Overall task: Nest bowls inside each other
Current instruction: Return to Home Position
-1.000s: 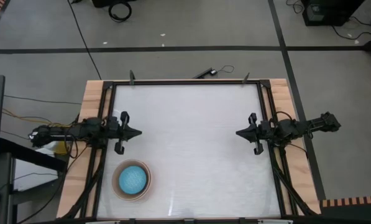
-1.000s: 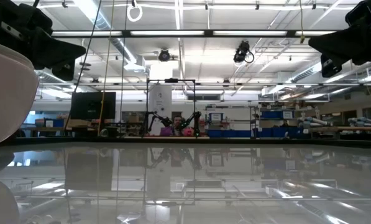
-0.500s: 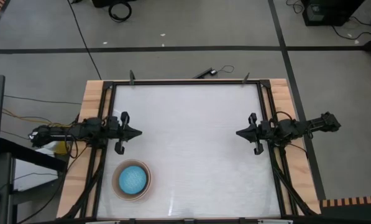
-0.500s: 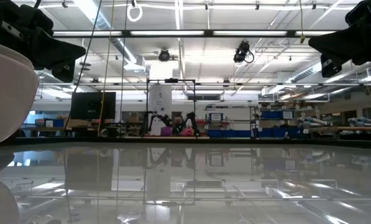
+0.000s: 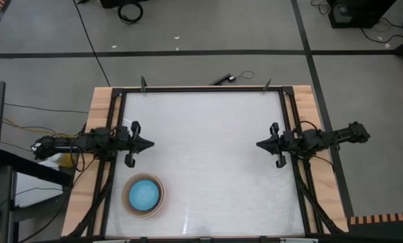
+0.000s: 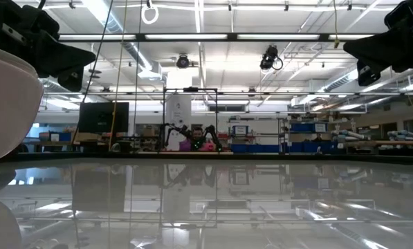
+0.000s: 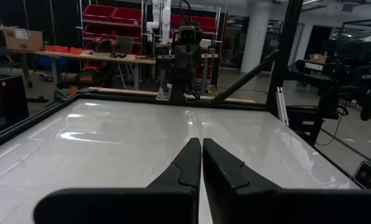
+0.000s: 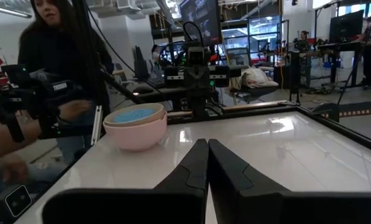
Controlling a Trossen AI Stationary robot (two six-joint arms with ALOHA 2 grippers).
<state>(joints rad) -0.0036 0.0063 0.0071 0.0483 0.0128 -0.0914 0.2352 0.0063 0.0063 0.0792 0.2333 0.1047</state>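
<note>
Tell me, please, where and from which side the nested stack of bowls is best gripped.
Probably the rim, from straight above, with the nearer left end effector. The bowl stack stands upright, mouth up, and its rounded walls would slip in a side pinch; one finger inside the blue bowl, one outside the outer wall, clamps all rims.

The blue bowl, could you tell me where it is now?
In the high view, the blue bowl sits nested inside the other bowls at the table's lower-left corner, just below the left gripper.
</note>
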